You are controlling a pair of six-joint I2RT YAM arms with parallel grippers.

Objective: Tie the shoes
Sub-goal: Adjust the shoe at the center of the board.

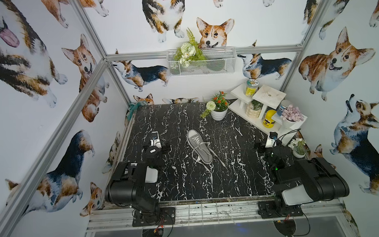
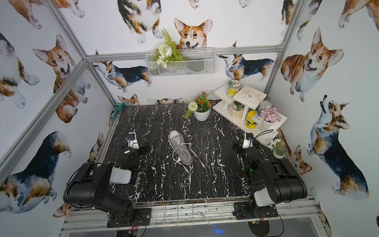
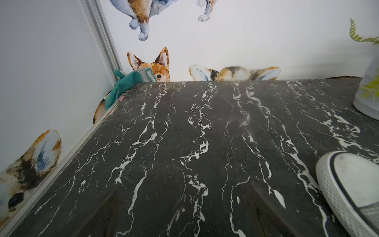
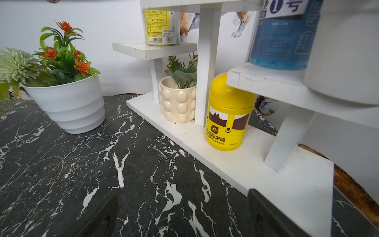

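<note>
In both top views the grey shoe (image 1: 199,145) (image 2: 180,148) lies mid-table on the black marble top (image 1: 182,188), white toe cap toward the far wall. Its white laces (image 1: 211,179) are untied and trail loose over the table toward the near edge and the right. My left gripper (image 1: 157,145) (image 2: 134,147) (image 3: 184,195) rests low on the table left of the shoe, open and empty; the shoe's toe (image 3: 352,180) shows in the left wrist view. To the shoe's right my right gripper (image 1: 268,143) (image 2: 246,144) (image 4: 183,192) is open and empty, by the shelf.
A white pot of orange flowers (image 1: 219,113) (image 4: 69,106) stands at the back. A white tiered shelf (image 1: 269,94) (image 4: 246,164) with a yellow canister (image 4: 227,115) and jars fills the back right corner. A small plant pot (image 1: 298,150) sits beside the right arm. A teal glove (image 3: 127,82) lies at the far left corner.
</note>
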